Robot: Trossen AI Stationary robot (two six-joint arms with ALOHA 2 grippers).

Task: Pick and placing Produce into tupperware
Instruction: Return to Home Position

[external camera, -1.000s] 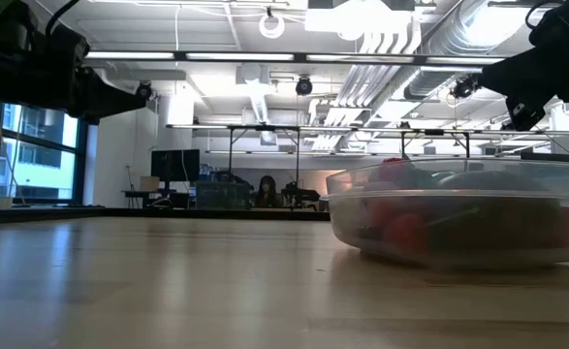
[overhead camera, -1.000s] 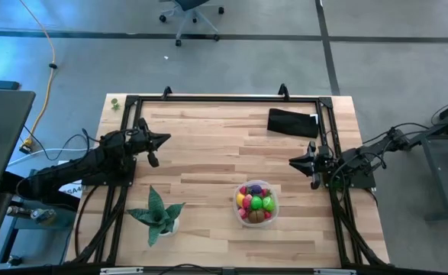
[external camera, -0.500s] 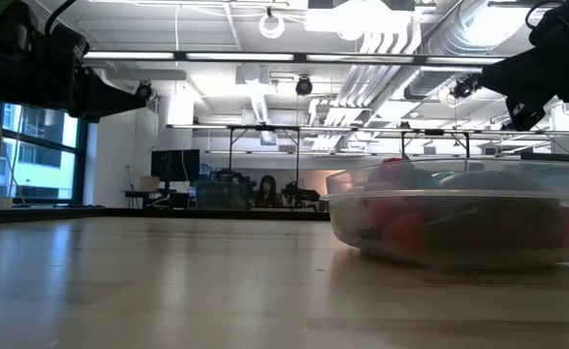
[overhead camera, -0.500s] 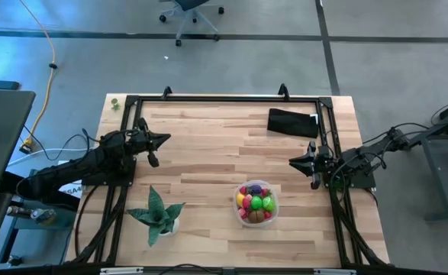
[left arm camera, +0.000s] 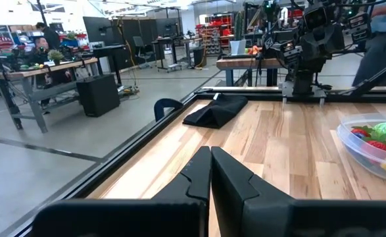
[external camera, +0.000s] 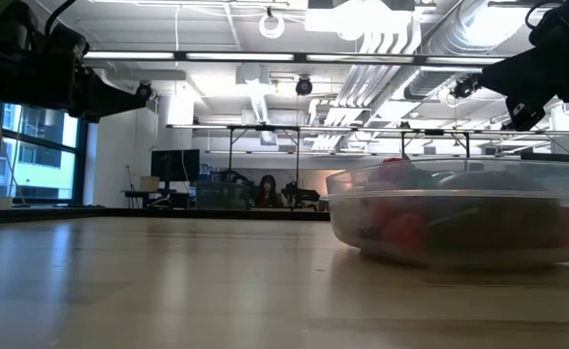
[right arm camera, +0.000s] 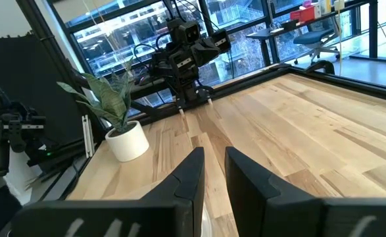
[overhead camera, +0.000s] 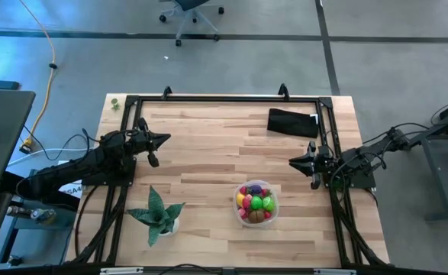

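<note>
The clear round tupperware [overhead camera: 256,203] stands on the table toward its near right, and the produce [overhead camera: 256,202] lies piled inside it: green, yellow, red, pink, purple and brown pieces. The low view shows the tupperware [external camera: 458,218] close up. My left gripper [overhead camera: 168,139] hovers shut at the table's left side, pointing level toward the right, with nothing in it. The left wrist view shows its fingers [left arm camera: 210,150] closed together. My right gripper [overhead camera: 291,161] hovers at the right side, pointing left. Its fingers [right arm camera: 214,151] stand a narrow gap apart around nothing.
A green spiky potted plant [overhead camera: 159,214] stands at the near left. A black pouch [overhead camera: 292,122] lies at the far right. A black frame rail [overhead camera: 224,98] runs round the table. The table's middle is bare wood. A person [external camera: 265,191] sits far off in the room.
</note>
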